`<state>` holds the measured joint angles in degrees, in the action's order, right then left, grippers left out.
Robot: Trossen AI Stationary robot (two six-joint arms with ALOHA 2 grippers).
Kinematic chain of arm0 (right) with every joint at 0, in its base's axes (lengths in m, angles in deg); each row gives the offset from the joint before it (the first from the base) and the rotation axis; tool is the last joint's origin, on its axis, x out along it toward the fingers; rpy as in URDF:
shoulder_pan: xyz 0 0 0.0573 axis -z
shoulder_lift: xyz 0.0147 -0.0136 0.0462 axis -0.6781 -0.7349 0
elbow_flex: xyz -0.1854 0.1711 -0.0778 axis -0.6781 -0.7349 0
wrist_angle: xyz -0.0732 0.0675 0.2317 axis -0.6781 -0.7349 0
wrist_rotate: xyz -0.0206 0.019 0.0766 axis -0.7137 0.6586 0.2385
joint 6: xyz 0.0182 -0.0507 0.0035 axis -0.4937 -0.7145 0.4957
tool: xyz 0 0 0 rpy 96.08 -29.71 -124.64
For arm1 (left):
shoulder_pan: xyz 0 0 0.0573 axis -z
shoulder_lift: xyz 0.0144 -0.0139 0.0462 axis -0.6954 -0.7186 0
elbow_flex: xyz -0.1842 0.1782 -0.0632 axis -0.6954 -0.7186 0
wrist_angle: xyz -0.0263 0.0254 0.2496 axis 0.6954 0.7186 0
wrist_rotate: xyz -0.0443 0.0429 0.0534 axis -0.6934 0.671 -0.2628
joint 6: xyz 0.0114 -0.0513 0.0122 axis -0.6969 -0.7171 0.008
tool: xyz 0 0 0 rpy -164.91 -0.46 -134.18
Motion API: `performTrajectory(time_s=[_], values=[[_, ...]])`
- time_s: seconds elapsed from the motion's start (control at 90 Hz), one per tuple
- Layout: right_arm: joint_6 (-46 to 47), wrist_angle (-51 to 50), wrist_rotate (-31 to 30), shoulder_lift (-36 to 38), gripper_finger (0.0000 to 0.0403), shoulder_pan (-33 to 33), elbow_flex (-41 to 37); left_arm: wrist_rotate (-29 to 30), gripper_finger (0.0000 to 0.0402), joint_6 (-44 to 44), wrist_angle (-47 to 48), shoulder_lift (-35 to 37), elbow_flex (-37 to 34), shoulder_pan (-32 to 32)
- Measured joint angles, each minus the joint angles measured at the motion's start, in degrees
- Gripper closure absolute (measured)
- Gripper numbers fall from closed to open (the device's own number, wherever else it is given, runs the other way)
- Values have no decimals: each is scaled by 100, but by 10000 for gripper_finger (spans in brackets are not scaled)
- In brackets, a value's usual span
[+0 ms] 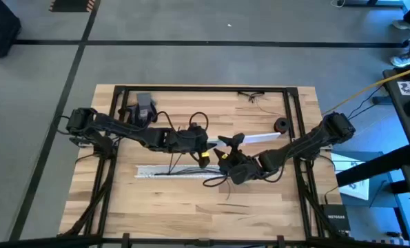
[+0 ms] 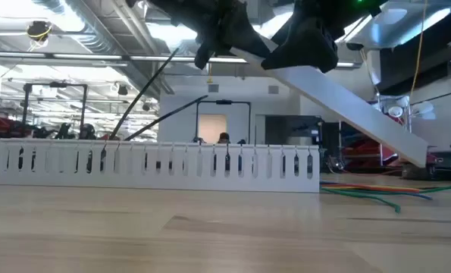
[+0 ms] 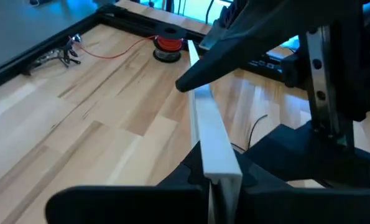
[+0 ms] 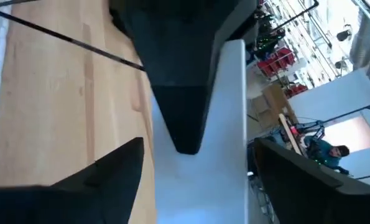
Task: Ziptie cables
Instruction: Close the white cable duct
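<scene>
A long flat white strip (image 1: 253, 138) hangs tilted over the table's middle, its right end low near a spool. My left gripper (image 1: 208, 143) is shut on its left end. My right gripper (image 1: 231, 146) is open just beside it, one finger on either side of the strip (image 4: 231, 93); whether they touch it I cannot tell. Nearer the front edge a white slotted channel (image 1: 177, 172) lies on the table. The cables (image 1: 185, 167), thin dark strands, run along it, and some rise out of it (image 2: 153, 87). My left gripper pinches the strip's left end (image 3: 221, 169) between its two fingers, which lie roughly along the strip's length. That end is lifted clear of the table. The strip slopes down from the hold toward the table's right (image 2: 407, 148).
A dark spool of red wire (image 3: 167, 46) stands past the strip's low end. A grey block (image 1: 145, 107) sits at the far left and small metal parts (image 1: 249, 94) at the far edge. Black frame rails (image 1: 291, 110) border the table. Coloured wires (image 2: 369, 193) lie at the right.
</scene>
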<state>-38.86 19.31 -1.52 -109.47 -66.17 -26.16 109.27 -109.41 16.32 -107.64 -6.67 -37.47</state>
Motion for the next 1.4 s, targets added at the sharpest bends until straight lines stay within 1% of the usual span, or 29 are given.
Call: performTrajectory(time_s=[0.156, 0.256, 0.378, 0.544, 0.744, 0.833, 1.0, 1.156, 1.4], values=[[-37, -11, -59, -47, 80, 112, 0, 6, 399, -27, -173, 1, 0, 24], [-342, -48, -448, -67, 80, 114, -7, 13, 399, -58, -190, 2, 0, 28], [-604, -14, -675, -61, 90, 108, -7, 14, 398, -66, -222, 4, 0, 26], [-612, -59, -557, -61, 122, 101, -7, 14, 398, -48, -216, 4, 0, 26], [-617, -96, -512, -61, 189, 103, -7, 15, 398, 69, -230, 7, 2, 28], [-614, -165, -409, -61, 190, 107, -7, 15, 398, 172, -216, 7, 2, 50], [-614, -188, -406, -61, 190, 143, -4, 33, 398, 289, -212, 4, 2, 59], [-616, -195, -391, -61, 176, 167, -2, 29, 398, 326, -201, 4, 2, 62], [-612, -202, -338, -61, 178, 175, -2, -7, 398, 329, -192, 2, 0, 61]])
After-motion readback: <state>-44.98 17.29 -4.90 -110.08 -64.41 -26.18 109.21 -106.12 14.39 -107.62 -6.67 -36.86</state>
